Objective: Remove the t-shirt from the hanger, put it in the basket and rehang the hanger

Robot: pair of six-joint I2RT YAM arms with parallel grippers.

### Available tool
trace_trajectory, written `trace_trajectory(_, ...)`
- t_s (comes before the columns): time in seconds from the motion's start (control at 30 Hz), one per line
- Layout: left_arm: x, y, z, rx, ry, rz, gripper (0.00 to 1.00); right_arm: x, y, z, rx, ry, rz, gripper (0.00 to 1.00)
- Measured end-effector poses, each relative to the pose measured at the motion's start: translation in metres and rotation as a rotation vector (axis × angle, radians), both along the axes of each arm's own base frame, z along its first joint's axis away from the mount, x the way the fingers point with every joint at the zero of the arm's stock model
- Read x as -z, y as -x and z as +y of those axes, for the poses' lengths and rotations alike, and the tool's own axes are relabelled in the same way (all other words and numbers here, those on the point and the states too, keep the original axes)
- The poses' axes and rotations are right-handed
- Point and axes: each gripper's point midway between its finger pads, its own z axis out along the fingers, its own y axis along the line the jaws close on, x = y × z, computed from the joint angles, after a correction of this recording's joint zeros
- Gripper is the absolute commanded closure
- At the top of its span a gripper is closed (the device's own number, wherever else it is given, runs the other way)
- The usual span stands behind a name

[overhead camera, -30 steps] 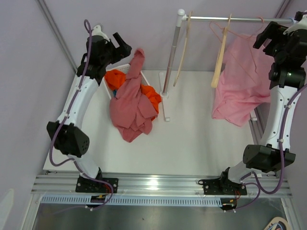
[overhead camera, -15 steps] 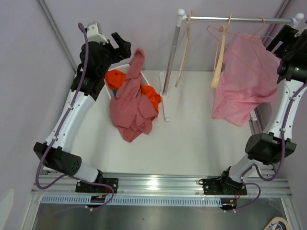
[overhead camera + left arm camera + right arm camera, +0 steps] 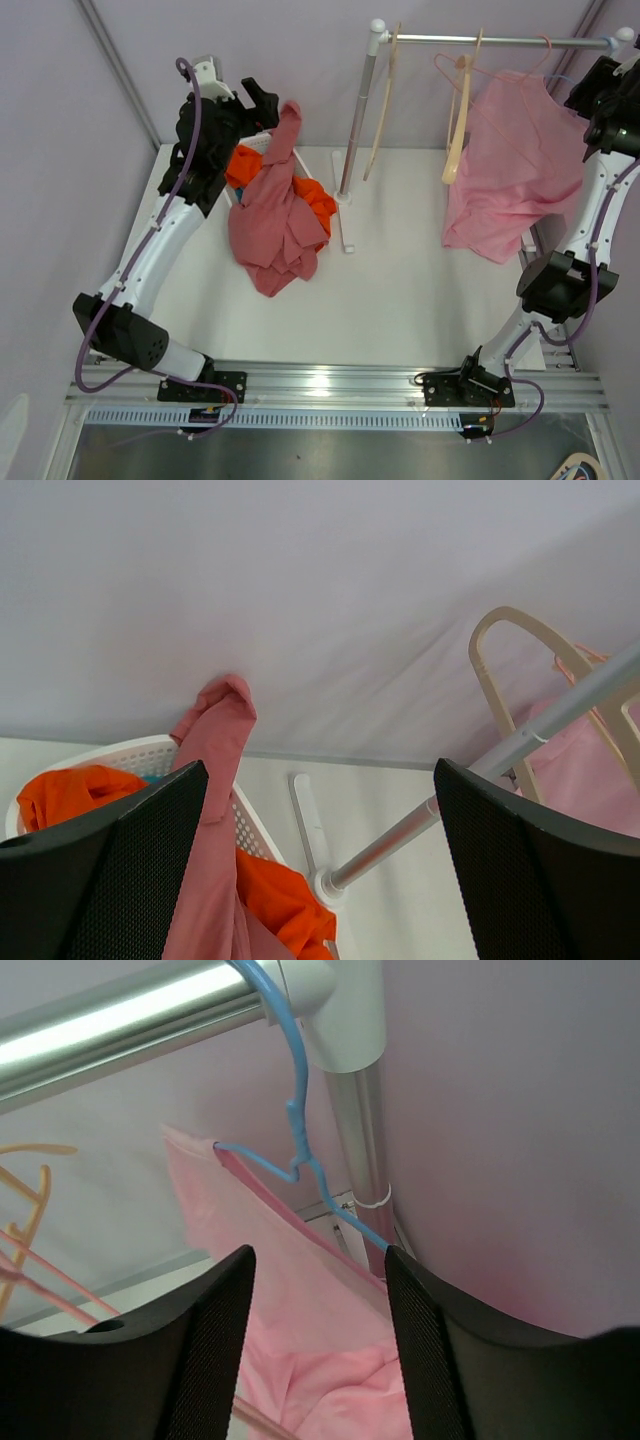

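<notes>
A pink t-shirt (image 3: 510, 170) hangs on a blue wire hanger (image 3: 296, 1130) hooked at the right end of the metal rail (image 3: 490, 40). My right gripper (image 3: 608, 88) is up by that rail end, beside the shirt's right shoulder. In the right wrist view it (image 3: 315, 1360) is open, with the pink t-shirt (image 3: 290, 1290) below and between its fingers, not gripped. My left gripper (image 3: 262, 100) is open and empty, high above the white basket (image 3: 224, 185). In the left wrist view it (image 3: 320, 880) frames the rack's base.
A salmon-red shirt (image 3: 272, 215) drapes over the basket's rim, with orange cloth (image 3: 240, 160) inside. Two cream hangers (image 3: 455, 130) and a pink wire hanger (image 3: 450, 65) hang bare on the rail. The rack's upright pole (image 3: 358, 110) stands on a white foot (image 3: 346, 220). Walls close in behind.
My right arm has lowered and swung right, to the rail's end. The pink t-shirt's top has hardly moved. My left arm has shifted slightly; its gripper stays above the basket.
</notes>
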Motion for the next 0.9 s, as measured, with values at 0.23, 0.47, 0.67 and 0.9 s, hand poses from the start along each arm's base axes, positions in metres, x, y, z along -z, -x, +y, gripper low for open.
trace_trajectory(0.23,-0.004,-0.015,-0.002,-0.015,-0.01,-0.046,0.0,0.005,-0.026,-0.001,-0.071,-0.016,-0.019,0.52)
trace_trajectory(0.47,0.018,-0.031,-0.007,-0.019,-0.03,-0.014,0.01,0.007,-0.037,0.006,-0.129,-0.048,-0.032,0.84)
trace_trajectory(0.67,0.021,-0.035,-0.006,-0.024,-0.041,-0.01,0.01,0.003,-0.038,0.015,-0.167,-0.081,-0.048,0.32)
trace_trajectory(0.9,0.02,-0.035,-0.006,-0.026,-0.047,-0.017,0.01,0.001,-0.035,0.015,-0.167,-0.074,-0.047,0.3)
